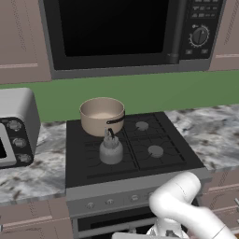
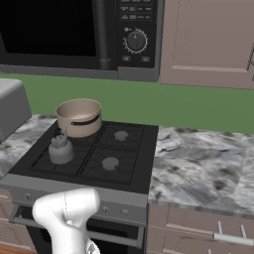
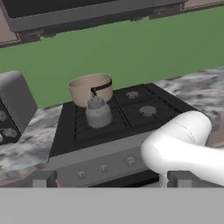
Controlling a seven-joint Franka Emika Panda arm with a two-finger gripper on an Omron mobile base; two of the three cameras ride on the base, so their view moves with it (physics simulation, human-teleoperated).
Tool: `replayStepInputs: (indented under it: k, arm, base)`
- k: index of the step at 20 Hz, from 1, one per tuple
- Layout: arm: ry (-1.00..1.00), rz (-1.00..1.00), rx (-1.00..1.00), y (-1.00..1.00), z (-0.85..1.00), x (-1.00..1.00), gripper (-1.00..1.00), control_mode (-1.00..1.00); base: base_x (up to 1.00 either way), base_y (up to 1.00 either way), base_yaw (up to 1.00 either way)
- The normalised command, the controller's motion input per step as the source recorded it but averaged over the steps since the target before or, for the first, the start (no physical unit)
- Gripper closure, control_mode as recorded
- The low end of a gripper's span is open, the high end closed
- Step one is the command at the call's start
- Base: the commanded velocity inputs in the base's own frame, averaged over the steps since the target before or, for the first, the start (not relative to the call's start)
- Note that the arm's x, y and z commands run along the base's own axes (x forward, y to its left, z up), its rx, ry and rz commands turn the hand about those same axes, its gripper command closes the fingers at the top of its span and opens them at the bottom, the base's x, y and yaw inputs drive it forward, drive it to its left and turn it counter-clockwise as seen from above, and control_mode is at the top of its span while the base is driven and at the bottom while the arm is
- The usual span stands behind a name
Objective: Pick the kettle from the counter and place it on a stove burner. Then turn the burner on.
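On the black stove top [image 1: 140,163], the kettle [image 1: 111,148] already sits over the front-left burner, just in front of the tan saucepan [image 1: 101,115] on the back-left one. Low before the stove front, the gripper [image 3: 109,180] hangs with fingers fully apart, holding nothing. What remains is the knob row [image 1: 109,202]; the likely slip is turning the wrong knob, lighting a bare burner [image 1: 155,151] or the saucepan's.
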Motion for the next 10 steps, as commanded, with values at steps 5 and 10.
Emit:
replayStepInputs:
  k: [5,10]
  arm:
    - [-0.11,0.02,0.00,-0.21,-0.29,0.22,-1.00,-1.00]
    - [-0.03,0.04,0.00,-0.25,-0.20,0.00,-1.00,-1.00]
  base:
    - [0.00,0.00,0.00]
    - [0.00,0.00,0.00]
